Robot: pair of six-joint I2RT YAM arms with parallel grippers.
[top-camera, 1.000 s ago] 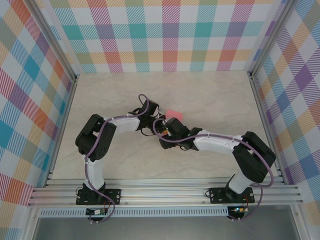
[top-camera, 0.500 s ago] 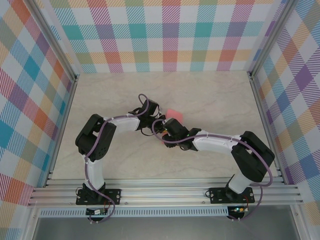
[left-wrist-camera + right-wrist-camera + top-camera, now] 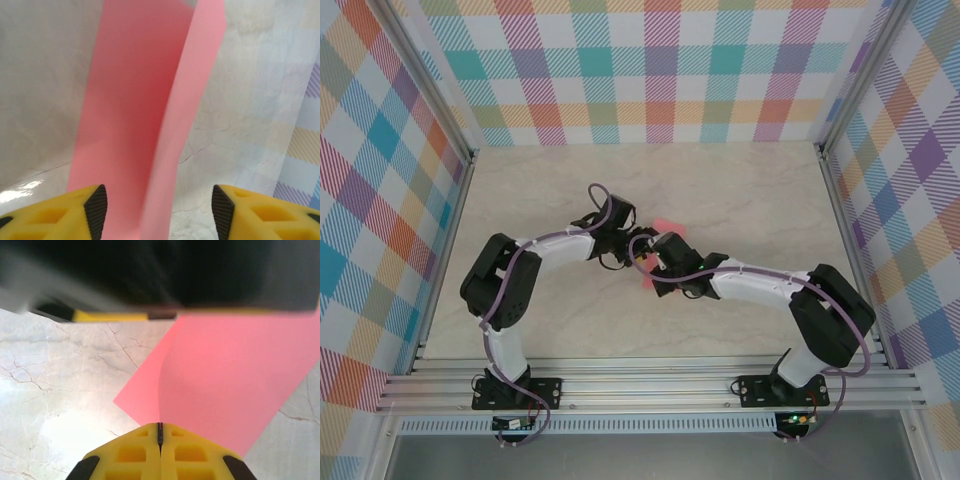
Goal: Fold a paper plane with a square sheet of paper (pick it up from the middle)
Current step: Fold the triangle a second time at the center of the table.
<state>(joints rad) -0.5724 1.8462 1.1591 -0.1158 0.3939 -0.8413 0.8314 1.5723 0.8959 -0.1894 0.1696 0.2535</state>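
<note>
**Right wrist view, bottom centre.** The right gripper (image 3: 160, 429) has its jaws pressed together, and the near edge of the square sheet of paper (image 3: 225, 375) is pinched in the seam. The sheet fans up and to the right from there, with a soft bend line curving through it. It sits over the marble-pattern table (image 3: 60, 365). A dark, blurred body crosses the top of the frame; I can't tell what it is.

**Left wrist view, bottom edge.** The left gripper (image 3: 157, 212) has its jaws well apart and clamped on nothing. A raised flap of the pink sheet (image 3: 130, 100) stands between the fingers and runs to the top of the frame.

**Top view, centre of frame.** Both wrists crowd over the sheet (image 3: 666, 226).

**Risks (my judgement):**
- The only hold is a thin edge pinch. A pull or twist could slide the paper out or tear it there.
- The left jaws are off the flap, so it may spring back and lose the fold line.
- If the left fingers close off-line, they could set a crooked crease.
- The grippers are very close together, so a small sideways move could knock one into the other.

**Counts:**
- Sheets: one
- Finished planes: none
- Arms: two
- Grippers: two
- Yellow fingers per wrist view: two
- Raised flaps: one
</note>
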